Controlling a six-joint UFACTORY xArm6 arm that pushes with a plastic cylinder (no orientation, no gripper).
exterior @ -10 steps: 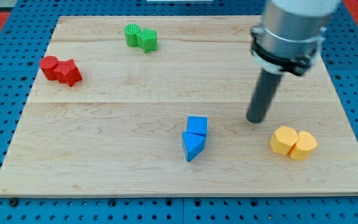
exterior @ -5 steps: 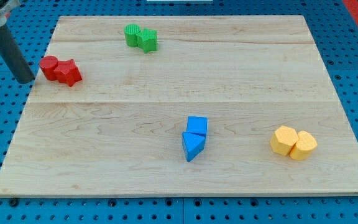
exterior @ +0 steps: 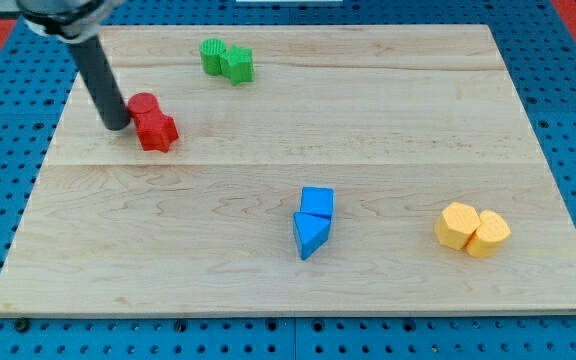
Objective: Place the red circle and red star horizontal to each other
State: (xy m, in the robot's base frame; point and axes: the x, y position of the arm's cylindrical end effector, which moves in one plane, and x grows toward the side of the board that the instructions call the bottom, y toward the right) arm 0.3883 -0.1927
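The red circle [exterior: 143, 105] and the red star [exterior: 156, 131] sit touching at the board's upper left, the circle up and to the left of the star. My tip [exterior: 116, 126] stands on the board just left of the pair, right against the circle's lower left side. The rod rises up and to the left out of the view's top.
A green pair of blocks [exterior: 226, 59] lies near the top edge. A blue cube [exterior: 318, 201] and blue triangle [exterior: 309, 235] sit at the middle bottom. Two yellow blocks [exterior: 472, 229] lie at the lower right. The wooden board [exterior: 418, 120] rests on a blue pegboard.
My tip crossed from the right side to off the board's left edge, then moved right. The red circle and star have shifted right and slightly down.
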